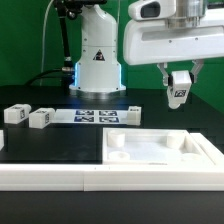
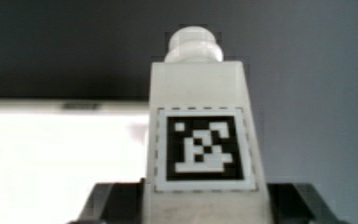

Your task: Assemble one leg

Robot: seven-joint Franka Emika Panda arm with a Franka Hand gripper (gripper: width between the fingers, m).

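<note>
My gripper [image 1: 179, 88] is shut on a leg [image 1: 180, 92], a small white post with a black-and-white tag, and holds it in the air above the back right part of the large flat white board [image 1: 160, 148] with round corner sockets. In the wrist view the leg [image 2: 201, 120] fills the middle, its tag faces the camera and its round peg end points away. The dark fingers [image 2: 119, 205] press on both sides of its near end. The board shows as a bright area [image 2: 60, 140] behind the leg.
Two more legs [image 1: 16, 115] [image 1: 40, 119] lie on the black table at the exterior view's left. The marker board [image 1: 95, 116] lies behind the large board, in front of the arm's base [image 1: 97, 70]. A white rail [image 1: 100, 178] runs along the front.
</note>
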